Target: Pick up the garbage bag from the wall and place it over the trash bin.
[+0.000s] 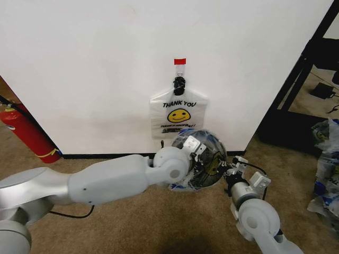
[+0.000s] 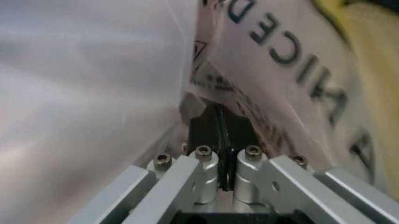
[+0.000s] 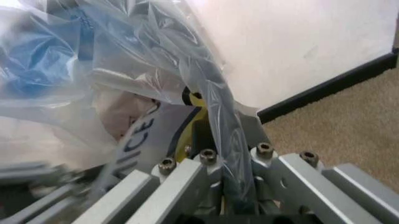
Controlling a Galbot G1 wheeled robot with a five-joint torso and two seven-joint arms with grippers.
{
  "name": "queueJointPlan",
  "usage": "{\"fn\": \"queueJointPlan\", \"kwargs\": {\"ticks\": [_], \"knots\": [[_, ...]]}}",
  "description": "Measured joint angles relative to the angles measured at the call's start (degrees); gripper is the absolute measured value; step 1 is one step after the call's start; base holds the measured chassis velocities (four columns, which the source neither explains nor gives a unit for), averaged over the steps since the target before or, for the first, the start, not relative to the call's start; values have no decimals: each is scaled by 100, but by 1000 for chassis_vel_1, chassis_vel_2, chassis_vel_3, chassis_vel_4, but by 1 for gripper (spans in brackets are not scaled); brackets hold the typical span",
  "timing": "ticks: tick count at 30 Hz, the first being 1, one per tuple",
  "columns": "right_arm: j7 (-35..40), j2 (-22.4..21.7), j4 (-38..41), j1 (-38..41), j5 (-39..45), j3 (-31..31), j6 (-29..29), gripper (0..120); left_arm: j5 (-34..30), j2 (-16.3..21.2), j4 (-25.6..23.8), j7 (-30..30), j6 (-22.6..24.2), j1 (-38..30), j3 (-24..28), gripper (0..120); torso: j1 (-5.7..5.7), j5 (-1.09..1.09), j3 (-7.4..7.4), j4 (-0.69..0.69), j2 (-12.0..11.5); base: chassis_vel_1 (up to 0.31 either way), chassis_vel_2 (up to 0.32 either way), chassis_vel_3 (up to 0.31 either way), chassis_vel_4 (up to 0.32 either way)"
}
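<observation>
Garbage bag is pinched between the closed left gripper and right gripper, seemingly stretched over the trash bin; seating remains.

Head view looks down at the wall; both wrist views sit close — sharing the garbage bag.

- The floor is brown carpet, running up to the black baseboard at the foot of the white wall.
- A red fire extinguisher stands tilted on the carpet at the left, close to the wall.
- A black cable trails over the carpet near the left arm.
- At the right edge, a heap of clear and blue plastic lies on the carpet.
- The black stand rests on the floor at the wall's right end.
</observation>
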Motion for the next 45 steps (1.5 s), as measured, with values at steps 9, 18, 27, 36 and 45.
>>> {"fn": "queueJointPlan", "kwargs": {"ticks": [9, 18, 27, 36, 45], "knots": [[-91, 25, 51, -21, -322, -217, 45, 0, 198, -331, 681, 30, 15, -14, 288, 0, 0, 1, 0, -1, 0, 0, 0, 0, 0], [-90, 20, 172, -105, -312, -308, 41, 0, 470, -576, 1334, 176, 15, 57, 386, 0, 0, 0, 0, -2, 0, 0, 0, 0, 0], [-45, 38, 300, -107, -145, -348, 10, 0, 644, -634, 1555, 271, -9, 184, 430, 0, 0, 0, 0, -1, 0, 0, 0, 0, 0], [-18, 55, 315, -98, -68, -374, -13, 0, 726, -612, 1582, 345, -19, 248, 413, 0, 0, 0, 0, -1, 0, 0, 0, 0, 0], [19, 34, -35, 18, 25, -172, -22, 0, 702, 18, 612, 307, -7, 151, 292, 0, 0, 0, 0, -1, 0, 0, 0, 0, 0]]}}
